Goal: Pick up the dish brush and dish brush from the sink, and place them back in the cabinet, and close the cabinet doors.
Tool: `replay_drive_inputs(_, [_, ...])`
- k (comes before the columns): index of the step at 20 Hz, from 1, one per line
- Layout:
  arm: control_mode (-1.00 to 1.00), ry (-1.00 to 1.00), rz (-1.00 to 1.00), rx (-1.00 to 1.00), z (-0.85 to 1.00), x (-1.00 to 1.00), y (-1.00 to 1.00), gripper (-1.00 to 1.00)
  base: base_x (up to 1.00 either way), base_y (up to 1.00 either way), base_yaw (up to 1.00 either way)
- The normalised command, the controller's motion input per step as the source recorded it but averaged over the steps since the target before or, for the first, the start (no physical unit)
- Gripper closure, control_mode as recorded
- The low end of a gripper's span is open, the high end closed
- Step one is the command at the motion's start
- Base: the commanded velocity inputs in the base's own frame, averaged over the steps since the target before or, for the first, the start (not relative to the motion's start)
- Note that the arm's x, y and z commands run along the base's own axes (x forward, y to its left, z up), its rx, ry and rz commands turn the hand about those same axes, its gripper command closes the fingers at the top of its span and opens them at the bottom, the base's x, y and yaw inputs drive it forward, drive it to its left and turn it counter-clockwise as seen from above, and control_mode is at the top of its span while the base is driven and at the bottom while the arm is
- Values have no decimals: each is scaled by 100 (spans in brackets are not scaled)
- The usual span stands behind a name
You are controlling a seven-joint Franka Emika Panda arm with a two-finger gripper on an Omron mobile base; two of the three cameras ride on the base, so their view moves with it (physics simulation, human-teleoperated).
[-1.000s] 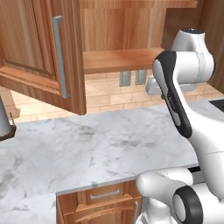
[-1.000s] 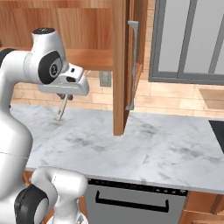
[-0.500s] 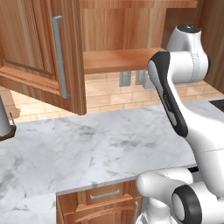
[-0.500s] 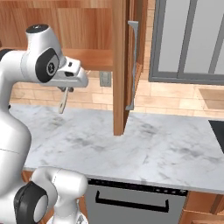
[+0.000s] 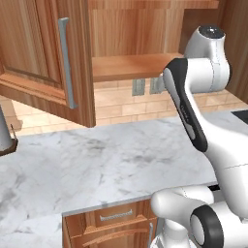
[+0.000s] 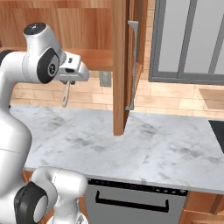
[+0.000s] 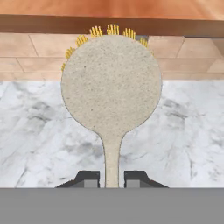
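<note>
My jaws [image 7: 111, 178] pinch the thin handle of a brush [image 7: 111, 87], its long axis running straight out from them over the bench [image 6: 144, 140]. The open cabinet's shelf [image 6: 94, 59] lies just above and beyond the brush head.

Dish brush [image 7: 111, 92]: held in the gripper [image 7: 111, 178], above the bench [image 6: 144, 144], before the cabinet [image 5: 135, 65].
Cabinet doors [image 5: 46, 58]: swung open, left and right of the shelf.
Cabinet: mounted above the bench.
</note>
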Motion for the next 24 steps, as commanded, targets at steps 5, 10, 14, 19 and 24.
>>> replay_drive_inputs(5, [-100, -11, -1, 0, 9, 42, 0, 100, 0, 0, 0])
replay_drive_inputs(10, [-100, -9, 0, 0, 8, 48, 0, 100, 0, 0, 0])
replay_drive_inputs(14, [-100, -5, -1, 0, 28, 48, 0, 100, 0, 0, 0])
replay_drive_inputs(19, [-100, -2, -1, 0, 25, 44, 0, 100, 0, 0, 0])
replay_drive_inputs(24, [-100, 0, 0, 0, 6, 39, 0, 100, 0, 0, 0])
